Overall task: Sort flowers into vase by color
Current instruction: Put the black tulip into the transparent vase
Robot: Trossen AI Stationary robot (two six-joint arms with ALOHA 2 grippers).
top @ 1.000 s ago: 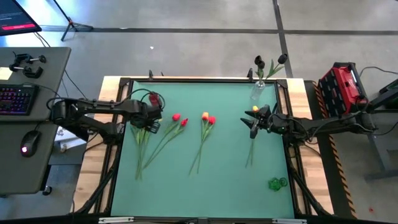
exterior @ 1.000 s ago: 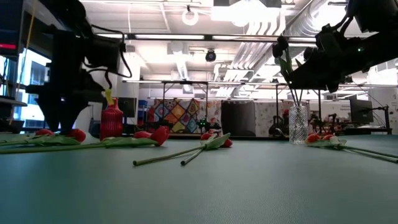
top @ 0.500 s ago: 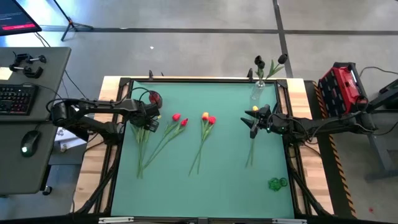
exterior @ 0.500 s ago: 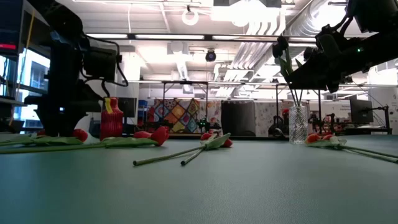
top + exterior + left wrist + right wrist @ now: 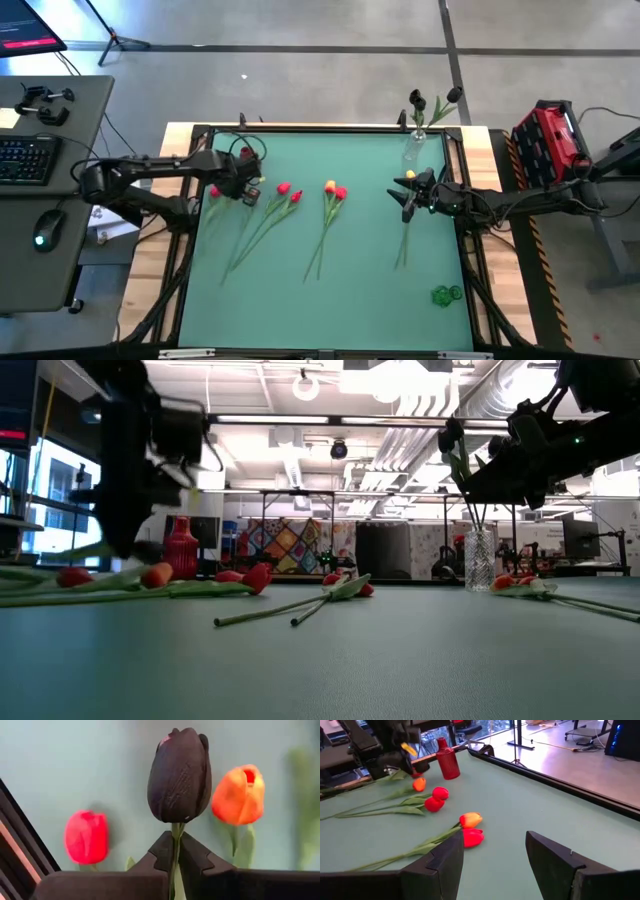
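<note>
Above the green table (image 5: 350, 290), left end effector (image 5: 172, 851) grips a near-black tulip (image 5: 180, 775); right end effector (image 5: 492, 857) gapes.

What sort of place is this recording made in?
Probably a robotics lab or workshop in an open industrial hall: exposed ceiling ducts and strip lights, a bare concrete floor, and a side desk with keyboard and mouse beside the green-topped robot table.

A green mat (image 5: 350, 250) is covering the table (image 5: 500, 150). Left of the table, a desk (image 5: 40, 200) is carrying a keyboard (image 5: 25, 160) and a mouse (image 5: 45, 228). Right of the table, a red case (image 5: 548, 140) is sitting. Beyond the table, a patterned quilt (image 5: 285, 545) is hanging.
</note>
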